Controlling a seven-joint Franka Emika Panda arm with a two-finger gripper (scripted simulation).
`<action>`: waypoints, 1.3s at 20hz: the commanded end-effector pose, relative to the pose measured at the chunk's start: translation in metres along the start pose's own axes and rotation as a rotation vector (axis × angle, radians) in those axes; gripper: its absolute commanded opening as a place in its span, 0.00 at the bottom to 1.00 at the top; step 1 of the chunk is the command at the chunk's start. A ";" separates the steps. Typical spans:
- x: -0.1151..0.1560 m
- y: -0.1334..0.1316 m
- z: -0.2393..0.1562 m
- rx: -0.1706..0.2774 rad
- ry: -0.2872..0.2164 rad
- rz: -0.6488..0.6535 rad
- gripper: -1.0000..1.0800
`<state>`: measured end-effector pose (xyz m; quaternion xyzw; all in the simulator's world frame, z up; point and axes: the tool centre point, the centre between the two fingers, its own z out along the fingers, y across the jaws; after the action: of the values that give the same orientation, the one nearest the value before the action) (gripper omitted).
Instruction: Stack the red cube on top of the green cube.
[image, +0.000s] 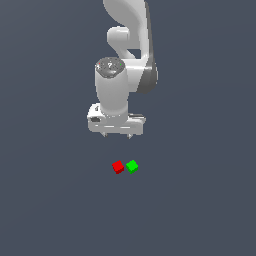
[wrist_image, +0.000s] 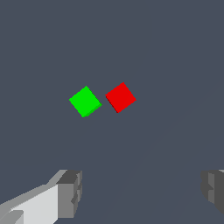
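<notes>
Red cube (image: 118, 167) beside green cube (image: 132, 166)

Background (image: 45, 200) was a uniform flat dark slate-grey in both views; no walls, furniture or windows were distinguishable. Lighting was even and diffuse.

Arm (image: 131, 30): upper links cut off by the exterior view's top edge. End effector (wrist_image: 140, 192): fingers (wrist_image: 70, 192) cut off by the wrist view's edges; fingertips shown.
</notes>
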<state>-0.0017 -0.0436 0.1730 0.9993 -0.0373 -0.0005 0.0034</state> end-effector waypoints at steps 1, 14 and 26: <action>0.000 0.000 0.000 0.000 0.000 0.000 0.96; 0.012 0.003 0.018 0.002 0.001 -0.110 0.96; 0.047 0.004 0.068 0.006 0.002 -0.405 0.96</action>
<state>0.0397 -0.0517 0.1121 0.9896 0.1438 -0.0002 0.0007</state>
